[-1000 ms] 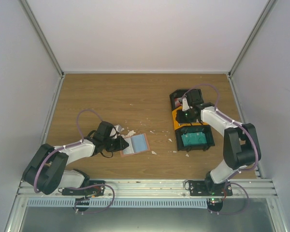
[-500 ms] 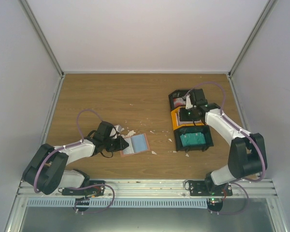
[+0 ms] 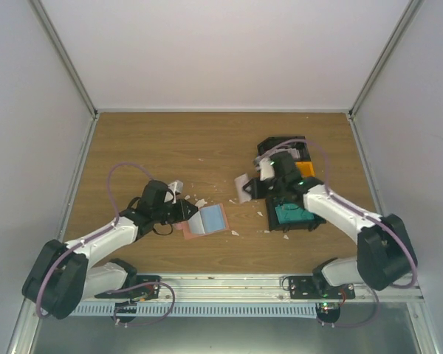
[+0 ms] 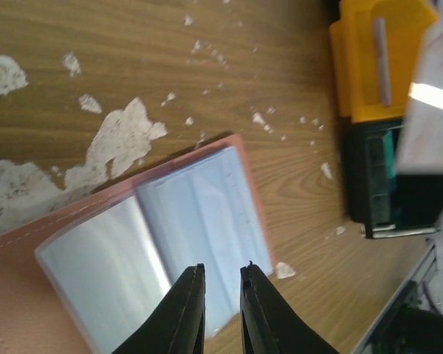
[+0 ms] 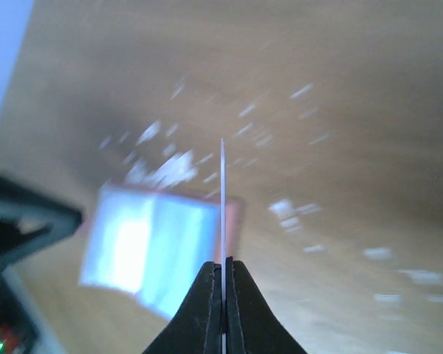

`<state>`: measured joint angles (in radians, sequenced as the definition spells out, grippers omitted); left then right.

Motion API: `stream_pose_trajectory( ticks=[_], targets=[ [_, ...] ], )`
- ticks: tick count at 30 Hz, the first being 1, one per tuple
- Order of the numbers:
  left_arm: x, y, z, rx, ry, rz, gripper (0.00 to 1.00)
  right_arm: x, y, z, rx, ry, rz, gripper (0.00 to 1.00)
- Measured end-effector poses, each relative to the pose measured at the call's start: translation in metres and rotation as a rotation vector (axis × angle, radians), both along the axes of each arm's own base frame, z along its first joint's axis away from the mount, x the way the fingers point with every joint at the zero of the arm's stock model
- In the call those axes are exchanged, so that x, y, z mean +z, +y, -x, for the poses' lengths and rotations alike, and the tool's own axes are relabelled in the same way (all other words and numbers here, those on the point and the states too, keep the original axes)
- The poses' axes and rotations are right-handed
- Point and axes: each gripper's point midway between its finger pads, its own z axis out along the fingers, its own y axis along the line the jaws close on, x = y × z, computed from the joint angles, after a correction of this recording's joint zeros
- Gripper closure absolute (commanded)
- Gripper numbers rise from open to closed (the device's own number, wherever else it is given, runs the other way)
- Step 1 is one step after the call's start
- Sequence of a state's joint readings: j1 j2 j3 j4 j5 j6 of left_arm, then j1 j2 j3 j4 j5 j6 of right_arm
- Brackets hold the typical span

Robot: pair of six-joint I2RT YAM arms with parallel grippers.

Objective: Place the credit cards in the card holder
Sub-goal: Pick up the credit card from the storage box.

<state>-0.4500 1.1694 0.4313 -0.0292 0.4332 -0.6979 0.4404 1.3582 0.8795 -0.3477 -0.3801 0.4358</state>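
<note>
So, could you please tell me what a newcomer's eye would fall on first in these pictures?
Most likely the whitish card pinched edge-on in the right pincer, in the air between the bins and the open card holder. Next, the holder's pale blue inside, mid-table, with the left pincer over its edge, jaws narrowly apart. White scraps lie scattered around it.

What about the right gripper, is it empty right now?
No, the right gripper is shut on a thin pale card, seen edge-on between its fingertips.
</note>
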Motion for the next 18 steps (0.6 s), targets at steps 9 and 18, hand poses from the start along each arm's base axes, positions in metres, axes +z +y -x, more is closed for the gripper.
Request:
stream_pose_trajectory(
  ticks=[9, 18],
  targets=[
    [0.035, -0.008, 0.007, 0.015, -0.037, 0.153, 0.51, -0.018, 0.125, 0.086, 0.314, 0.168, -0.287, 0.99],
    [0.086, -0.017, 0.029, -0.040, -0.106, 0.361, 0.52, 0.041, 0.145, 0.099, 0.404, 0.122, -0.546, 1.00]
  ],
)
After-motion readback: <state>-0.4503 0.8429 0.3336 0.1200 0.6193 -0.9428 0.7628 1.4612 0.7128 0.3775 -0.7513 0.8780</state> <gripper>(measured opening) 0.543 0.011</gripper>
